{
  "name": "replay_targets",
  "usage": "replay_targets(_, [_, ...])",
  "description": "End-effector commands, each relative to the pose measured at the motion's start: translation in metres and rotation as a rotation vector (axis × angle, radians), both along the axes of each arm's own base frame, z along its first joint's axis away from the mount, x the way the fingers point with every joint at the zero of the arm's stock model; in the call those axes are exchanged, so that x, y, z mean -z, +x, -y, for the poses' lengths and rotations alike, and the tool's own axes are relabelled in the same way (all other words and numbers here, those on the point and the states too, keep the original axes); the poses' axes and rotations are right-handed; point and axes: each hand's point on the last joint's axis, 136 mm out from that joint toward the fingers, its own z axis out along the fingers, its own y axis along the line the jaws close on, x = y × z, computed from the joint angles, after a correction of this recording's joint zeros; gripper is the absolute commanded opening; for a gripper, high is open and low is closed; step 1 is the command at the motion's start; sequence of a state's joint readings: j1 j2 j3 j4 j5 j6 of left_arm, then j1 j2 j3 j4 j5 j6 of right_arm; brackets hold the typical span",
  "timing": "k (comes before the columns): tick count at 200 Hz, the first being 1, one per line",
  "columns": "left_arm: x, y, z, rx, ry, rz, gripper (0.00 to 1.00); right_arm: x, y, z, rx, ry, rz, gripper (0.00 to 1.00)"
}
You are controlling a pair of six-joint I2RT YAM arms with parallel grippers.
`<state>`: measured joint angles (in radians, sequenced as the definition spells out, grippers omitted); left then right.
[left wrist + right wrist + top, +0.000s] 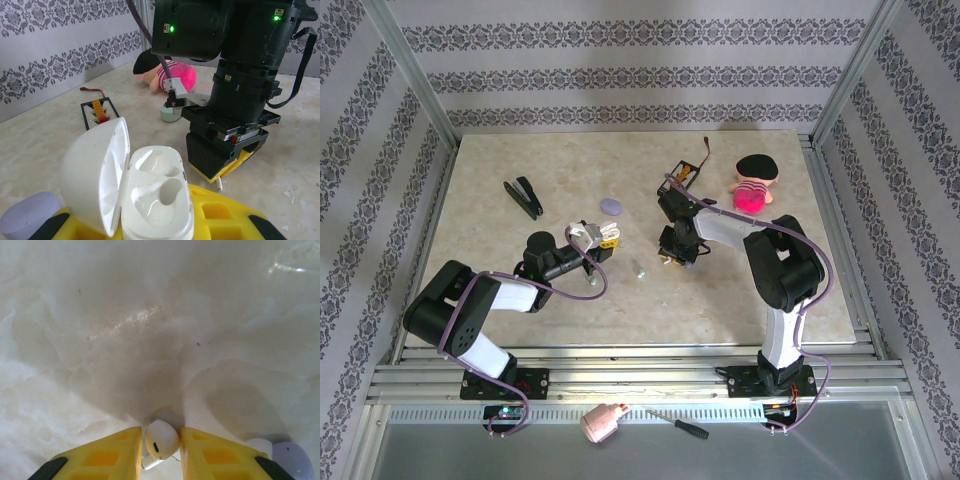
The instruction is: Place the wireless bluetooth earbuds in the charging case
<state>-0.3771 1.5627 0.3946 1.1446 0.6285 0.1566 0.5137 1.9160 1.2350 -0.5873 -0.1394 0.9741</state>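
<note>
Left wrist: left gripper (150, 227) clamped on the open charging case (155, 190), both sockets empty. Beyond, right gripper (220, 172) is down on the table (150, 315), fingers still part open around one earbud (161, 440). Nothing seated yet; both insertions remain.

We read no text, brand or number anywhere. The right arm's wrist (245, 95) carries a pale sticker (226, 77) and a red-and-green sticker (235, 138), but their print seems too small to make out.
</note>
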Motion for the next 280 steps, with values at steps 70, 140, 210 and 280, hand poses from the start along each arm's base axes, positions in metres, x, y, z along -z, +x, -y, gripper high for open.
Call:
replay_targets(70, [-0.006, -0.002, -0.001, 0.022, -0.008, 0.028, 0.0, 0.0, 0.004, 0.005, -0.064, -0.063, 0.023, 0.22])
replay_targets(140, [-0.006, -0.002, 0.0, 0.028, -0.011, 0.021, 0.0, 0.0, 0.0, 0.006, -0.085, -0.073, 0.014, 0.3])
replay_targets(210, [-0.005, -0.002, 0.001, 0.03, -0.007, 0.021, 0.0, 0.002, 0.008, 0.003, -0.01, 0.002, 0.014, 0.29])
replay_targets(280, [-0.004, -0.002, 0.001, 0.032, -0.005, 0.018, 0.0, 0.007, 0.009, 0.001, -0.022, 0.01, -0.002, 0.28])
